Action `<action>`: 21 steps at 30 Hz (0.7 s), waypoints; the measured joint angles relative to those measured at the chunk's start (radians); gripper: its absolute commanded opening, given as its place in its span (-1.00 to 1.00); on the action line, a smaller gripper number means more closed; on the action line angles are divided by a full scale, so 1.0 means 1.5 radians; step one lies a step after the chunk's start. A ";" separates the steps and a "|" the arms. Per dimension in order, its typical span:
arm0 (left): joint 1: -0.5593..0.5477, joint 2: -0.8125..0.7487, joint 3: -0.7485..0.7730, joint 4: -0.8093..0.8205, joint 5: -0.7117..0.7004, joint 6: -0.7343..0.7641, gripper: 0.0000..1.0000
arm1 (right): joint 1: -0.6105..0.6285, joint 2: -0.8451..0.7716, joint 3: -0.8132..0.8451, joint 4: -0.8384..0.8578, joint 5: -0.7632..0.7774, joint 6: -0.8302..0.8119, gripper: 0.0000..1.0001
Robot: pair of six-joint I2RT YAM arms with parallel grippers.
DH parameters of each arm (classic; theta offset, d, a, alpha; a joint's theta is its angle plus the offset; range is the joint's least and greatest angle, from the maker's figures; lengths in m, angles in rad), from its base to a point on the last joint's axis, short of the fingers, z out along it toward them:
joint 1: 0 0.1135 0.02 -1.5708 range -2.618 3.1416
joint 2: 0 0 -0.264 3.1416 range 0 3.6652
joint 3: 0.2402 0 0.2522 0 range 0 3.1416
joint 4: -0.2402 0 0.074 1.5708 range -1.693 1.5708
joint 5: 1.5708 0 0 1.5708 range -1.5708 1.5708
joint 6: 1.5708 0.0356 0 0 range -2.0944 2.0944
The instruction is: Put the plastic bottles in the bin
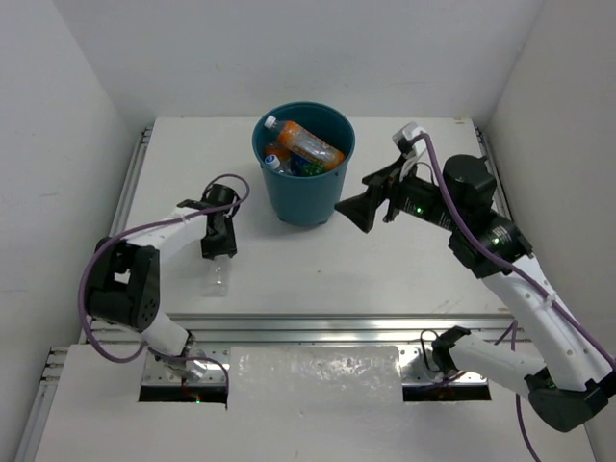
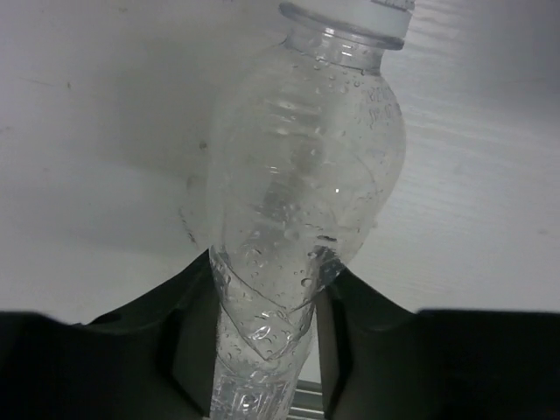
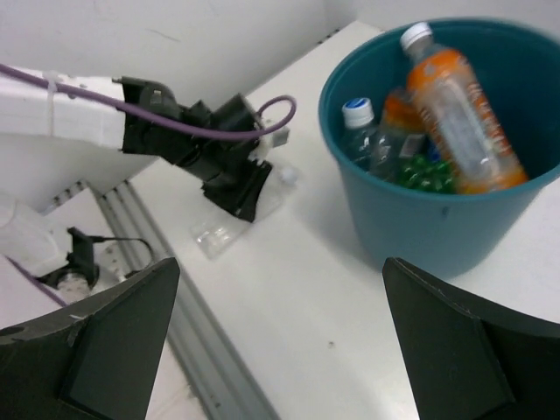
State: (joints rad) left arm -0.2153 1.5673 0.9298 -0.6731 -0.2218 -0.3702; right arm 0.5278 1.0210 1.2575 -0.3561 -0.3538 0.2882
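Late stage of clearing bottles into the bin (image 1: 306, 197). The bin stands upright at the far middle of the counter (image 1: 385, 269) and already holds several bottles; an orange bottle (image 1: 310, 144) lies slanted across the top of the heap; below it the right wrist view shows a blue-capped bottle (image 3: 359, 131), part of a second orange one, and something green, probably another bottle.

One clear bottle (image 1: 219, 274) is the only bottle seen outside the bin; it lies on the counter well to the left of the bin, nearer the arm bases. The left gripper (image 1: 218, 245) is closed on it; in the left wrist view the jaws pinch its narrow waist, with the white cap at the top of the picture. Whether it has left the surface cannot be told; from above it appears to rest there.

The right gripper (image 1: 361, 207) is open and empty; it hangs just beside the right wall of the bin, not touching it.

Judged progress: most of the task is done. What is left, as far as these views show, is to lift the clear bottle, carry it over the rim, and release it; the heap is high, so it may settle near the top.
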 measured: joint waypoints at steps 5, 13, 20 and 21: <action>-0.072 -0.106 0.014 -0.006 0.030 -0.022 -0.98 | 0.000 -0.056 -0.156 0.089 -0.054 0.099 0.98; -0.188 -0.386 0.031 0.211 0.215 -0.171 -1.00 | 0.059 -0.018 -0.317 0.298 -0.178 0.276 0.98; -0.205 -0.434 -0.041 0.430 0.336 -0.278 -1.00 | 0.179 0.034 -0.274 0.316 -0.128 0.266 0.98; -0.205 -0.431 -0.043 0.436 0.335 -0.281 -1.00 | 0.180 0.038 -0.271 0.315 -0.124 0.264 0.98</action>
State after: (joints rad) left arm -0.5232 0.9207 0.8646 -0.0193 0.2813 -0.7910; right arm 0.7971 1.0782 0.8509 0.1169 -0.5396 0.6846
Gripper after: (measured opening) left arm 0.439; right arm 0.986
